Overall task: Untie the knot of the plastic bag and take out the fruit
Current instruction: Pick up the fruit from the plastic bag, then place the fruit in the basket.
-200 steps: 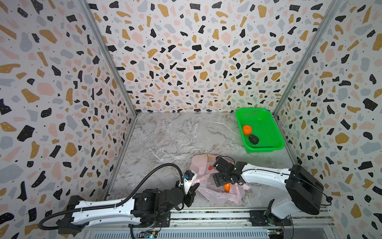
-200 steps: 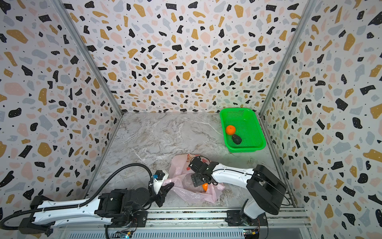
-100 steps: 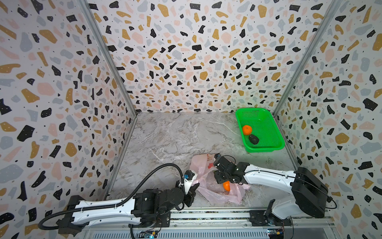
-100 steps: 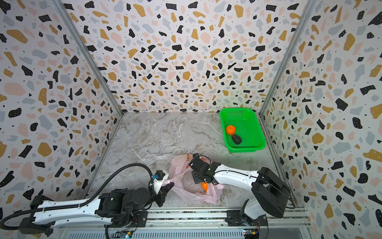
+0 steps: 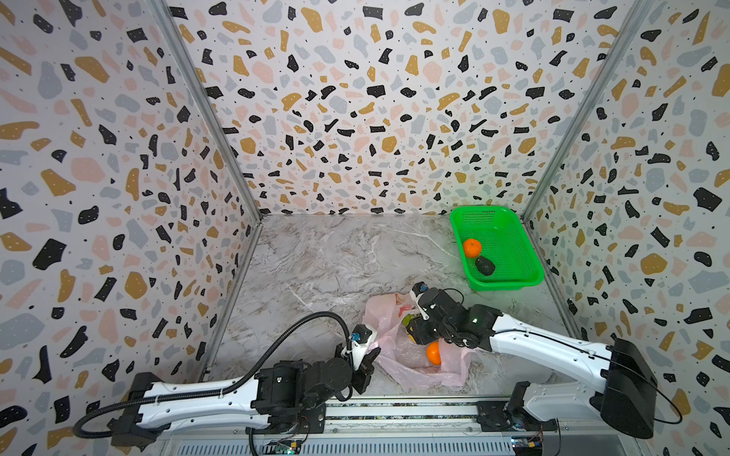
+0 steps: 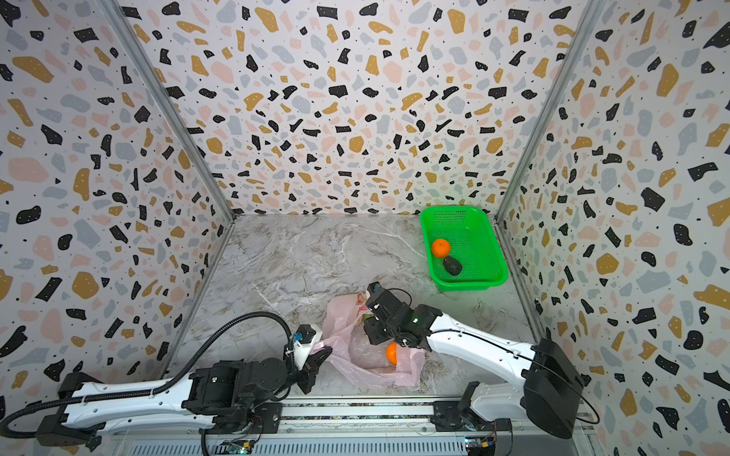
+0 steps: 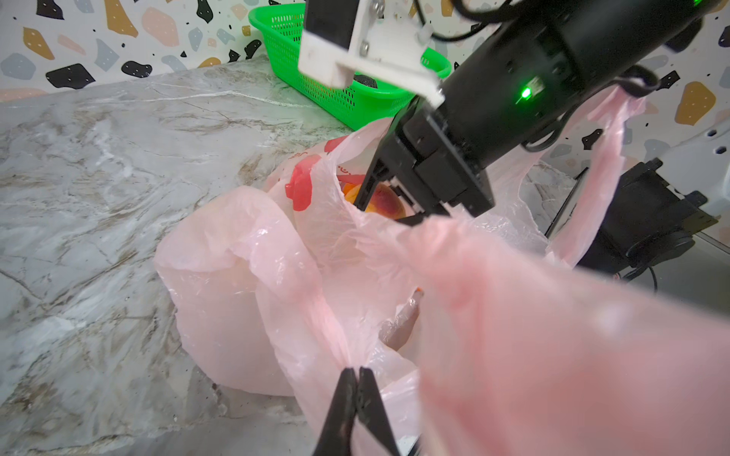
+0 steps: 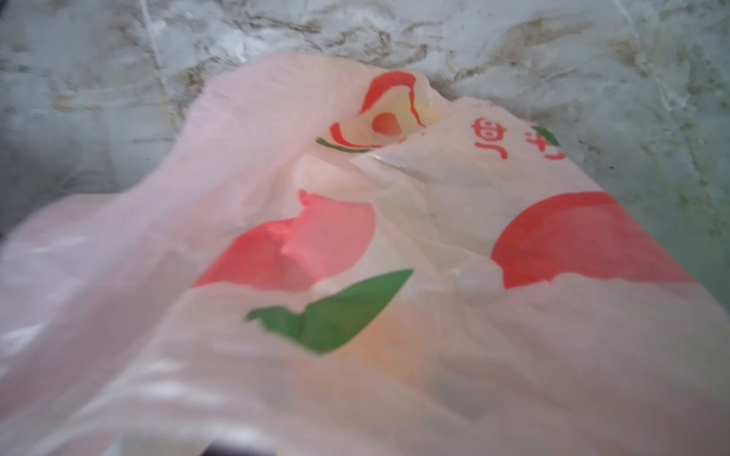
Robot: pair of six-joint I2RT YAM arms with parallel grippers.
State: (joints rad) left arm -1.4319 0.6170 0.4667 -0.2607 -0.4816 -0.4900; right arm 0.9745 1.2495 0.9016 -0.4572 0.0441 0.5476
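Your left tool (image 7: 357, 370) is pinched shut on a fold of the plastic bag (image 7: 245, 252), which slumps on the marbled counter (image 5: 335, 256) with its mouth gaping just ahead of that tool. Your right tool (image 7: 391, 211) reaches into the mouth, jaws either side of a yellow-red fruit (image 7: 382, 197). Whether they actually press it, you cannot tell.

Close gently across the widest part, because the skin looks smooth and rounded and could squirt out of a hard pinch. Lift straight up through the opening while the left pinch draws the film taut. This thin, crinkly plastic lies beneath the right tool's wrist and may ride up with it.

A tangerine (image 5: 433, 352) lies in the bag beside the right tool. Beyond it, the stiff perforated green basket (image 5: 509, 282) holds a second tangerine (image 5: 472, 248) and a dark avocado (image 5: 484, 265).
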